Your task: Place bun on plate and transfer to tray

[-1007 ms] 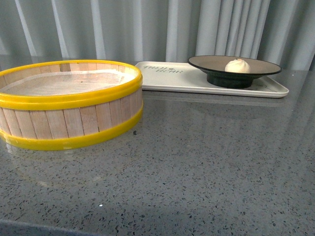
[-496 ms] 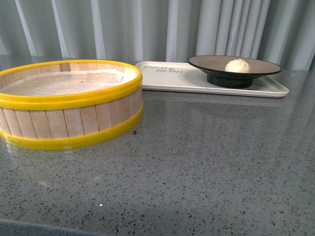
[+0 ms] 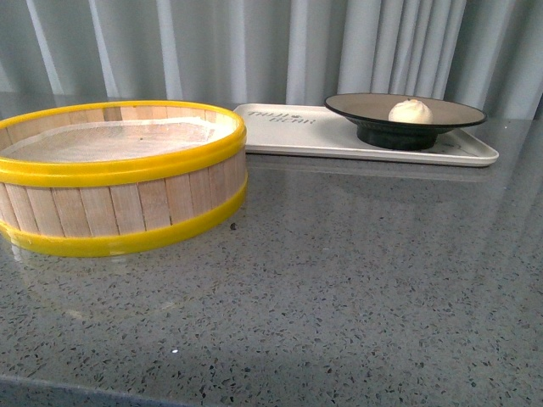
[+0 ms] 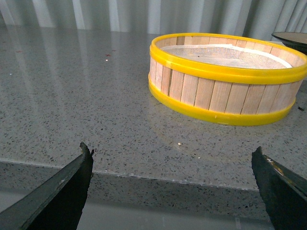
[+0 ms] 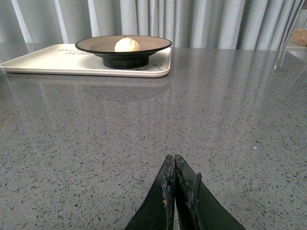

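Note:
The white bun [image 3: 410, 111] sits on the black-rimmed plate [image 3: 356, 105], which stands on the cream tray [image 3: 297, 136] at the back right of the table. The right wrist view shows the same bun [image 5: 126, 44], plate [image 5: 91, 44] and tray [image 5: 43, 60] far ahead. My right gripper [image 5: 174, 160] is shut and empty, low over bare table, well short of the tray. My left gripper [image 4: 172, 155] is open and empty at the table's front edge, short of the steamer. Neither gripper shows in the front view.
A yellow-rimmed wooden steamer basket [image 3: 119, 212] with a white liner stands at the front left and shows in the left wrist view [image 4: 225, 96]. Grey speckled tabletop [image 3: 356, 280] lies between it and the tray. A grey curtain hangs behind.
The front view has shifted very slightly; the bun, plate, tray and basket stay where they were.

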`<control>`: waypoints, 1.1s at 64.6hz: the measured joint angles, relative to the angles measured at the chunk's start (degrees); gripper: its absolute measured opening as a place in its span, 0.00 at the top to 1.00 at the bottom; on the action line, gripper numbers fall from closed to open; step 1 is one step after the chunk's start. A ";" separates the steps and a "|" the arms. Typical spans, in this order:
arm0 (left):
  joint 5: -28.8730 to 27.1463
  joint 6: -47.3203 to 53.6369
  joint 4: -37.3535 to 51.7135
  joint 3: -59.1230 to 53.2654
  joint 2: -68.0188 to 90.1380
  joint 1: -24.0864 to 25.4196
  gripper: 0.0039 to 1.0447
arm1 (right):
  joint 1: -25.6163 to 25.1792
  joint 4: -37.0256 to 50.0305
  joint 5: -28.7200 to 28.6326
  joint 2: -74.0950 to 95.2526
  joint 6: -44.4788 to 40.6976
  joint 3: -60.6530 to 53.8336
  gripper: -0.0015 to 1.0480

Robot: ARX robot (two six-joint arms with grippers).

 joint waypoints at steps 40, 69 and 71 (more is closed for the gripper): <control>0.00 0.00 0.00 0.00 0.00 0.00 0.06 | 0.00 -10.93 0.00 -10.60 -0.07 0.04 0.73; 0.02 0.00 0.00 0.00 0.00 0.00 0.06 | 0.00 -10.93 0.00 -10.60 -0.02 0.04 0.08; 0.00 0.00 0.00 0.00 0.00 0.00 0.06 | 0.00 -10.93 0.00 -10.60 -0.04 0.04 0.09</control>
